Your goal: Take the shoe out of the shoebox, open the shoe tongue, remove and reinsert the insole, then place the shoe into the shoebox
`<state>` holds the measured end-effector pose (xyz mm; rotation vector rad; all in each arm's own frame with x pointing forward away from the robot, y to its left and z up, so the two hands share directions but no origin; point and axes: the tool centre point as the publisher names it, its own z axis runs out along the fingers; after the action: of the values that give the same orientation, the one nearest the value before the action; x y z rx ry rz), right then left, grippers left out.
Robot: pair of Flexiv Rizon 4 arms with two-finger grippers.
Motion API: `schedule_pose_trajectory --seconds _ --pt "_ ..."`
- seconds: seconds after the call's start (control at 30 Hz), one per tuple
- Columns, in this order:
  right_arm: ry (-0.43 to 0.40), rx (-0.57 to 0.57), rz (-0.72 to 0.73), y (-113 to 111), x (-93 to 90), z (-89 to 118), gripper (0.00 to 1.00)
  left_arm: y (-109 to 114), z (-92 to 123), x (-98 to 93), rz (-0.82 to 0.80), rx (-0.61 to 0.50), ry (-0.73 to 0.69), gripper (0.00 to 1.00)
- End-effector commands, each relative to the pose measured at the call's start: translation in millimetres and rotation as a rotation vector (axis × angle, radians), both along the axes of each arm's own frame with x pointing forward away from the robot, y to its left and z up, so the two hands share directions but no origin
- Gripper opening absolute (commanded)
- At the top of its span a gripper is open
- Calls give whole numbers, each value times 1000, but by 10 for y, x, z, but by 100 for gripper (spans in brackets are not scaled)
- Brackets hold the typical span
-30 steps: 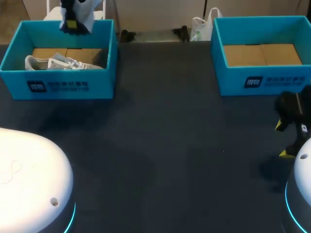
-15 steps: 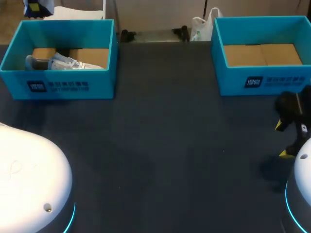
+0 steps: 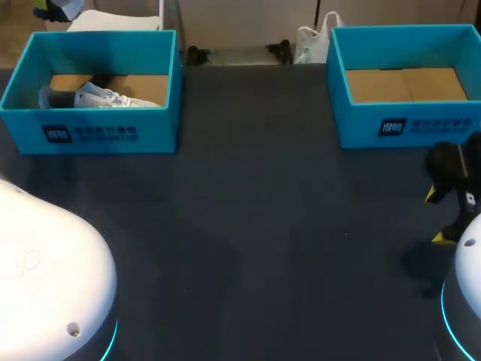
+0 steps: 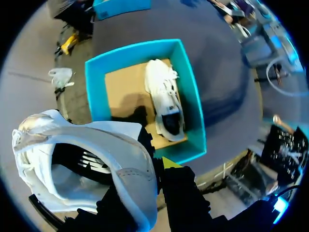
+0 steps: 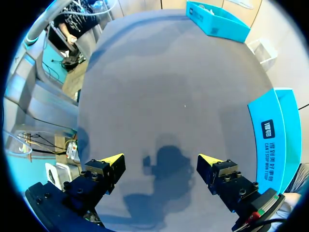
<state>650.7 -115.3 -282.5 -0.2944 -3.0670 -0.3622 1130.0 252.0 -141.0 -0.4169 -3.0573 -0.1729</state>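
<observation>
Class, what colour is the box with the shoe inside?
Turquoise box, best in the left wrist view.

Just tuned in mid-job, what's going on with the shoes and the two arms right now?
The left gripper is shut on a white shoe near its heel, holding it well above the left shoebox, where a second shoe lies on the cardboard bottom. The right gripper hovers over bare table beside the right shoebox, fingers open and holding nothing. That box has no shoe in it.

shoebox (image 3: 98, 131): matt cardboard | shoe (image 4: 96, 145): smooth, leather-like | table (image 3: 255, 226): matt
</observation>
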Motion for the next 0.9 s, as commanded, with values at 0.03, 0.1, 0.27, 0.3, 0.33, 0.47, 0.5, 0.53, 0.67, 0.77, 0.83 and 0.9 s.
schedule_pose_trajectory --seconds 0.03,0.1,0.27,0.3,0.33,0.47,0.5,0.53,0.67,0.77,0.83,0.9 --pt "-2 -3 -2 7 -7 -9 100 190 40 -277 -265 -79 -146 0" --pt "-2 -3 -2 7 -7 -9 100 190 40 -277 -265 -79 -146 0" --pt "-2 -3 -2 7 -7 -9 100 190 40 -277 -265 -79 -146 0" --pt "-2 -3 -2 7 -7 -9 100 190 40 -277 -265 -79 -146 0" --pt "-2 -3 -2 7 -7 -9 100 190 40 -277 -265 -79 -146 0" --pt "-2 -3 -2 7 -7 -9 100 218 43 -212 -358 -83 -134 0" --pt "-2 -3 -2 7 -7 -9 100 244 46 -175 -444 -105 -122 0" --pt "-2 -3 -2 7 -7 -9 100 283 50 -136 -469 -96 -123 0" --pt "-2 -3 -2 7 -7 -9 100 434 51 -9 -640 -80 -105 0" --pt "-2 -3 -2 7 -7 -9 100 558 75 45 -814 -158 -70 0" --pt "-2 -3 -2 7 -7 -9 100 636 61 188 -748 -47 -74 0" --pt "-2 -3 -2 7 -7 -9 100 636 61 188 -748 -47 -74 0"
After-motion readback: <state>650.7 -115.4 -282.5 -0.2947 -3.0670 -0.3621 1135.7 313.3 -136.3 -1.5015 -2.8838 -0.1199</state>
